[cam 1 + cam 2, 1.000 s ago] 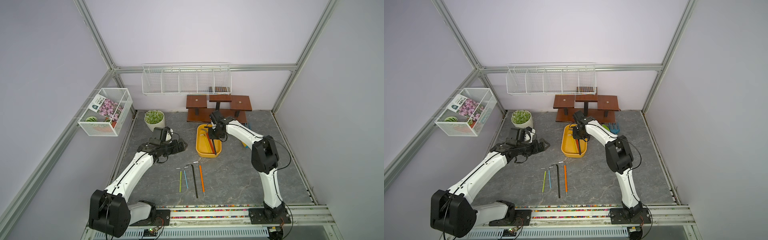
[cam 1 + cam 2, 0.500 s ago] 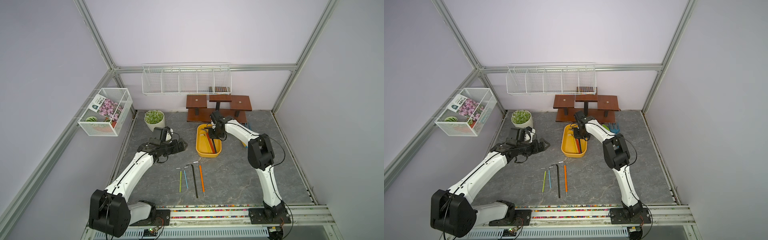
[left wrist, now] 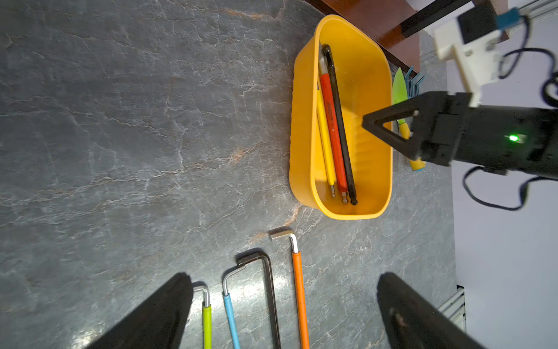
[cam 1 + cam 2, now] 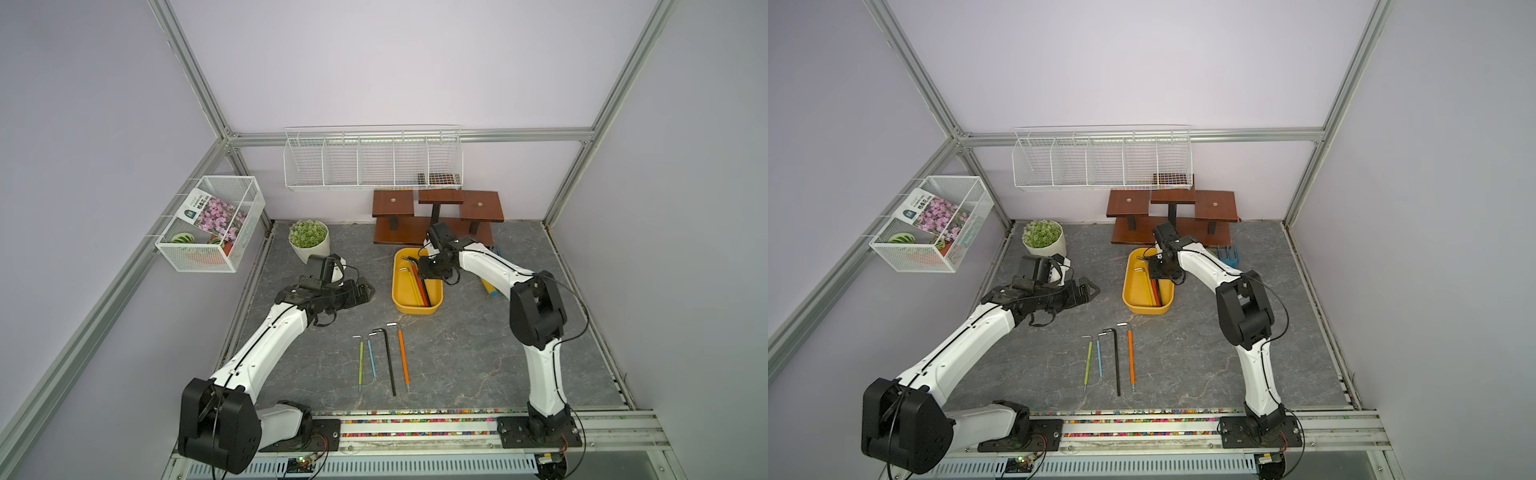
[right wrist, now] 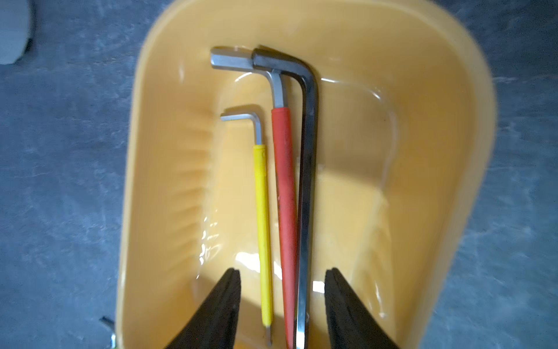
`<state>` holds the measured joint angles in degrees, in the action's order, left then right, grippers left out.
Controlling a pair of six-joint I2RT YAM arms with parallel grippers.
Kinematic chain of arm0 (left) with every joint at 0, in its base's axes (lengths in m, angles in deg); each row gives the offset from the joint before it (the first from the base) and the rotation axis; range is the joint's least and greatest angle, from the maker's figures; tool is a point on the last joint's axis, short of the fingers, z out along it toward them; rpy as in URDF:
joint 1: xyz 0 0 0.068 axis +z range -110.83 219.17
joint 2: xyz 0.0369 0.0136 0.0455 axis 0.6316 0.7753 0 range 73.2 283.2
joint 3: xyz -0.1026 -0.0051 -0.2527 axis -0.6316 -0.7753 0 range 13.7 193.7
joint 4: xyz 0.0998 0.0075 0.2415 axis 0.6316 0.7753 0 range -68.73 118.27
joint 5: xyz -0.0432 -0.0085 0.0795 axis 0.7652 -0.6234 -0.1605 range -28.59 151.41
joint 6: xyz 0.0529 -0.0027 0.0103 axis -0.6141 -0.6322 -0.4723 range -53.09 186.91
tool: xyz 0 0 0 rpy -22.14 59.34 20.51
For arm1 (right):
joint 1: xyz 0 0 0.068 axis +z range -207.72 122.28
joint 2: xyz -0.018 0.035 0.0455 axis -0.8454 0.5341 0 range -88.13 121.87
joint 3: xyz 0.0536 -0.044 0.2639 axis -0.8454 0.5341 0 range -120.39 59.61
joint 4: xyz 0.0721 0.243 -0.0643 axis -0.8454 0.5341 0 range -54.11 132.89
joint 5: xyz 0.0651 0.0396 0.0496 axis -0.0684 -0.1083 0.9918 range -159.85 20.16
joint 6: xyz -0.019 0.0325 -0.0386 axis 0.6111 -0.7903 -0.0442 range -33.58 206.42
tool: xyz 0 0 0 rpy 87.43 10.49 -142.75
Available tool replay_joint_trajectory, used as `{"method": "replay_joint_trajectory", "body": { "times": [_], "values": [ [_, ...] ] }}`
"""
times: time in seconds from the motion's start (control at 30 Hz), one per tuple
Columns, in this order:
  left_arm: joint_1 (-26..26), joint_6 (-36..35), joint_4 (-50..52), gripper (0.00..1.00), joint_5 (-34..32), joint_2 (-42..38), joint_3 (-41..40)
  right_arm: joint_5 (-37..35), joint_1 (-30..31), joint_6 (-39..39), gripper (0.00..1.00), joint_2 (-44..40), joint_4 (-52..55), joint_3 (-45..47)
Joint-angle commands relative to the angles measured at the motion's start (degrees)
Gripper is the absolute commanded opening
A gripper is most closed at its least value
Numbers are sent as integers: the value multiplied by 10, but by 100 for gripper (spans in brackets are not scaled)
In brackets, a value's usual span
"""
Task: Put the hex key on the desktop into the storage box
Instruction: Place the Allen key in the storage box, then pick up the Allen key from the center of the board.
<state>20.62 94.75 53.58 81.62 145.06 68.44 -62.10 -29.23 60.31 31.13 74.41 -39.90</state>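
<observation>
The dark grey marbled desktop (image 4: 465, 357) lies bare between the shallow yellow plastic storage box (image 4: 417, 310) and the row of 4 L-shaped hex keys (image 4: 389, 361), and also right of that row. The box's near end is open from above. The black right gripper (image 4: 430, 272) hangs over its far half, jaws apart. 3 more hex keys (image 5: 283, 181) lie together on its floor, with bare floor either side. A brown wooden stepped stand (image 4: 399, 232) stands just behind the box.

Yellow storage box (image 4: 417, 308) holds three hex keys (image 5: 283, 181); four hex keys (image 4: 389, 361) flat on desktop (image 4: 478, 353).
</observation>
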Motion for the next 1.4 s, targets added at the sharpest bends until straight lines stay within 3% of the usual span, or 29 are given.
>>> {"method": "replay_joint_trajectory", "body": {
  "times": [0.0, 0.27, 0.57, 0.93, 1.37],
  "values": [
    [-2, 6, 15, 100, -11, -35, -6, 3, 8, -3, 51, -90, -48, 45],
    [-2, 19, 43, 100, -28, -91, -47, -42, 73, -14, 51, -234, -84, 190],
    [-2, 24, 70, 100, -63, -151, -81, -97, 164, -71, 51, -336, -154, 347],
    [-2, 34, 58, 100, -61, -145, -92, -163, 258, -136, 51, -340, -178, 423],
    [-2, 40, 55, 100, -69, -133, -96, -187, 302, -179, 49, -300, -193, 437]
  ]
}}
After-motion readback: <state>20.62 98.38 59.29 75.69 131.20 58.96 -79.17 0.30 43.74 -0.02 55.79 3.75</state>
